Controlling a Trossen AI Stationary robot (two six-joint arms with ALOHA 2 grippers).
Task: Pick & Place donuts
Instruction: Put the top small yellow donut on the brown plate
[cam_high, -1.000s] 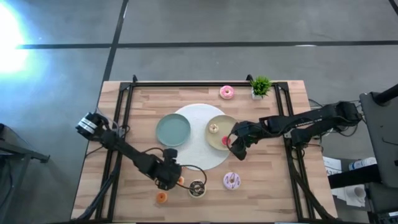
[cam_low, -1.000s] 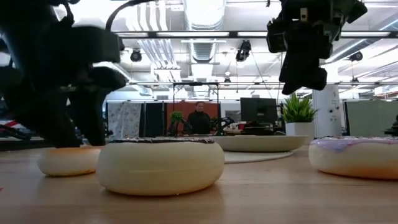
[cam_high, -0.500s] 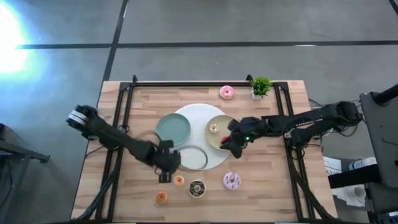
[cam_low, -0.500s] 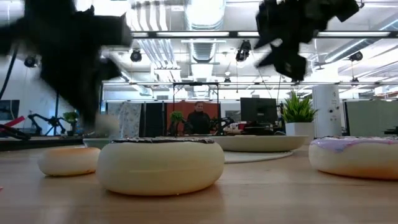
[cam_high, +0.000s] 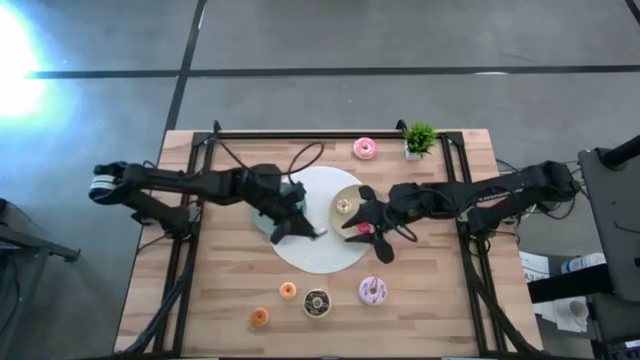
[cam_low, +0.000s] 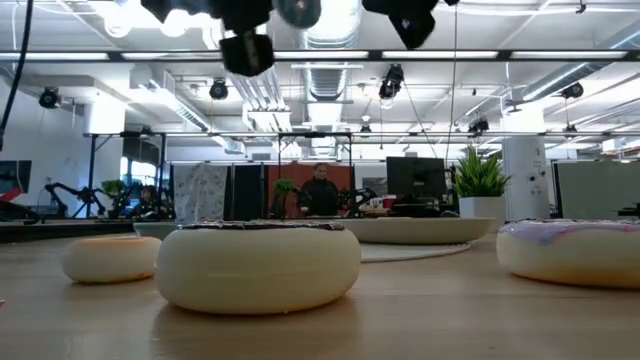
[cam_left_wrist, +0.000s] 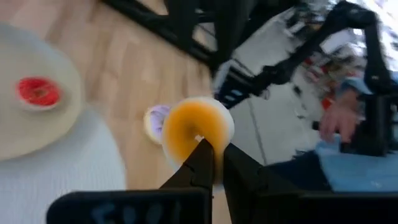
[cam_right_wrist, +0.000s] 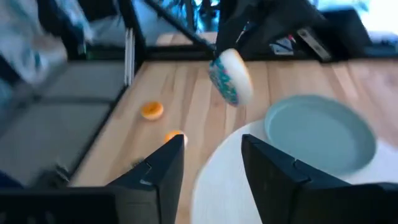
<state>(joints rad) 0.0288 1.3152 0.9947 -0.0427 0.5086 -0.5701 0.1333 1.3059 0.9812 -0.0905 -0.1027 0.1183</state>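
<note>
My left gripper (cam_high: 303, 229) hovers over the blue-grey plate (cam_high: 259, 217), shut on a small donut (cam_left_wrist: 196, 127) with an orange face and a pale rim. My right gripper (cam_high: 371, 233) hovers open and holds nothing, by the yellow-green plate (cam_high: 352, 192). That plate carries a pale donut (cam_high: 343, 207) and a red donut (cam_left_wrist: 38, 92). Resting flat near the front edge are two orange donuts (cam_high: 288, 291) (cam_high: 259, 317), the chocolate donut (cam_high: 317, 302) and the lilac donut (cam_high: 373, 291). The pink donut (cam_high: 365, 148) lies at the far edge. My left gripper pinches the small donut's rim (cam_left_wrist: 200, 144) between its two fingertips, beside the hole. In the right wrist view the donut (cam_right_wrist: 231, 76) hangs below the fingers, tilted on edge and lifted clear of plate and table.
Both plates stand on a round white mat (cam_high: 322, 250) at mid-table. A small green potted plant (cam_high: 419, 138) stands at the far right corner. Black rails (cam_high: 200, 190) run along the table's left and right sides. A person (cam_low: 320, 190) is in the room beyond.
My left gripper has risen from the table beside the orange donuts. It has swung toward the far edge to above the blue-grey plate, carrying the small donut clear. My right gripper has risen and shifted a little toward the table's left.
</note>
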